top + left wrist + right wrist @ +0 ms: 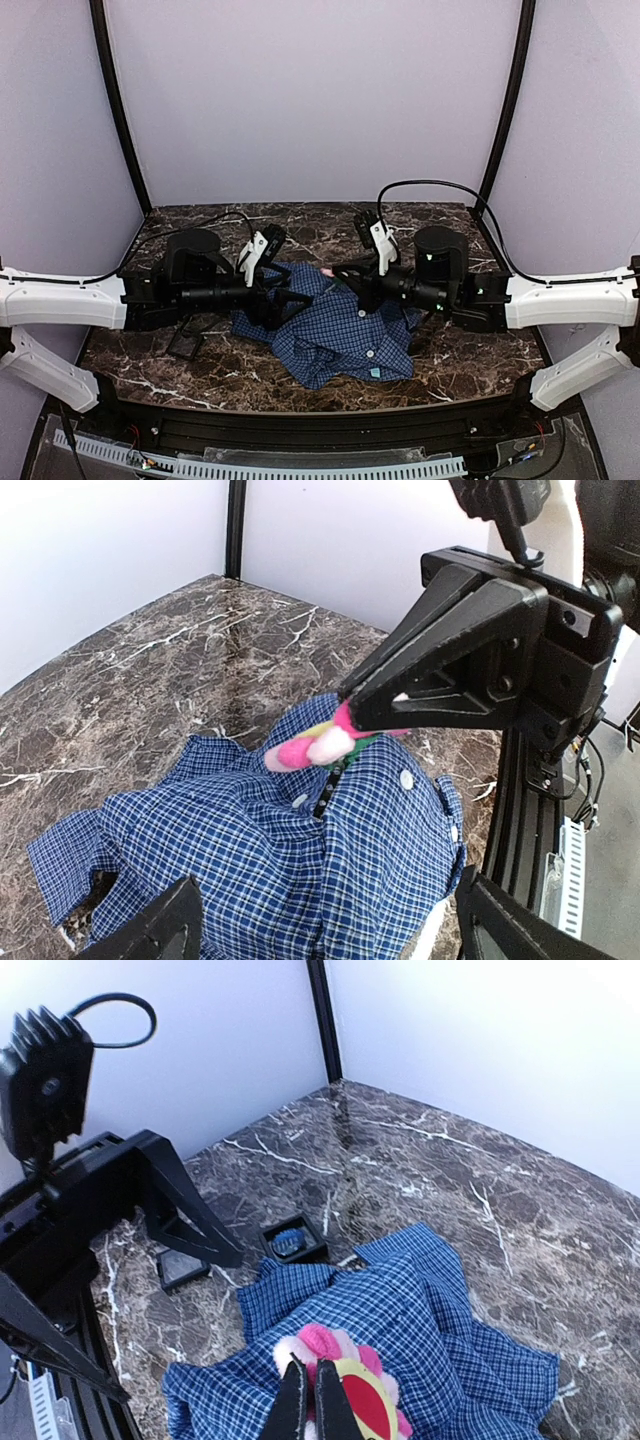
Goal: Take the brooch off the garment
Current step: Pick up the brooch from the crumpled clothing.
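The garment [335, 335] is a blue checked shirt crumpled mid-table, also filling the left wrist view [260, 850] and the right wrist view [420, 1310]. The brooch [350, 1370], a pink-petalled flower with a yellow and red centre, sits at the shirt's raised top and shows as a pink spot [327, 272] from above. My right gripper [307, 1405] is shut on its petals, and its black fingers meet the brooch [310, 748] in the left wrist view. My left gripper [335, 930] hangs open over the shirt, its fingers [165, 925] wide apart with only cloth between them.
Two small black square trays lie on the marble left of the shirt, one [295, 1240] holding something blue, the other [183, 1268] nearer the left arm [150, 1200]. One tray [186, 345] shows from above. The black frame rail [300, 425] runs along the near edge.
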Robot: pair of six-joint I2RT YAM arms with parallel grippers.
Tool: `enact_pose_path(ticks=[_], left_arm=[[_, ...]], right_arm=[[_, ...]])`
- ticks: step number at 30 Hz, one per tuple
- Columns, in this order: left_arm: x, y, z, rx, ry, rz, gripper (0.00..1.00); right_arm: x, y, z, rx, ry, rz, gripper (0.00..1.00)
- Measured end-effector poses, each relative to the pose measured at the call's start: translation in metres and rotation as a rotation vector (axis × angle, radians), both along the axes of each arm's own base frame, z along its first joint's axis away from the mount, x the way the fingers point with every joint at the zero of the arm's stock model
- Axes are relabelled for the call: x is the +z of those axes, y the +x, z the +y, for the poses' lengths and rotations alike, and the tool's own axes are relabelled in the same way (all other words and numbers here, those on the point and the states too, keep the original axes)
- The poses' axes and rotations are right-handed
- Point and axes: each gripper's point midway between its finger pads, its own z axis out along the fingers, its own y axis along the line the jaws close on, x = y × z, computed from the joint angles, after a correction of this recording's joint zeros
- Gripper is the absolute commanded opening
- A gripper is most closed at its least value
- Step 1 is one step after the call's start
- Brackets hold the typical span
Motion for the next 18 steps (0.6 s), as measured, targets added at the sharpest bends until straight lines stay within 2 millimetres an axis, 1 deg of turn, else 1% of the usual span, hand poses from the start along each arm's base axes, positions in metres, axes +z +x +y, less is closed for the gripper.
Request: enact_pose_path(ticks=[3, 6, 8, 10, 13, 18], left_arm=[[0.001, 0.0, 0.0, -0.002, 0.002, -0.01, 0.9], [0.002, 0.001, 0.0, -0.004, 0.005, -0.023, 0.89], [0.004, 0.002, 0.0, 0.0, 0.006, -0.033, 0.87], [0.003, 0.004, -0.001, 0.004, 0.011, -0.039, 0.83], [-0.004, 0.007, -0.005, 0.0, 0.025, -0.042, 0.72], [-0.021, 0.013, -0.019, -0.014, 0.063, -0.025, 0.68]], right_arm=[[0.01, -0.004, 0.004, 0.033, 0.036, -0.012, 0.0], [0.013, -0.005, 0.004, 0.042, 0.045, -0.016, 0.0], [0.012, -0.005, 0.004, 0.043, 0.044, -0.015, 0.0], [0.013, -0.005, 0.004, 0.041, 0.044, -0.015, 0.0], [0.014, -0.005, 0.003, 0.041, 0.045, -0.015, 0.0], [0.017, -0.007, 0.001, 0.046, 0.053, -0.018, 0.0]])
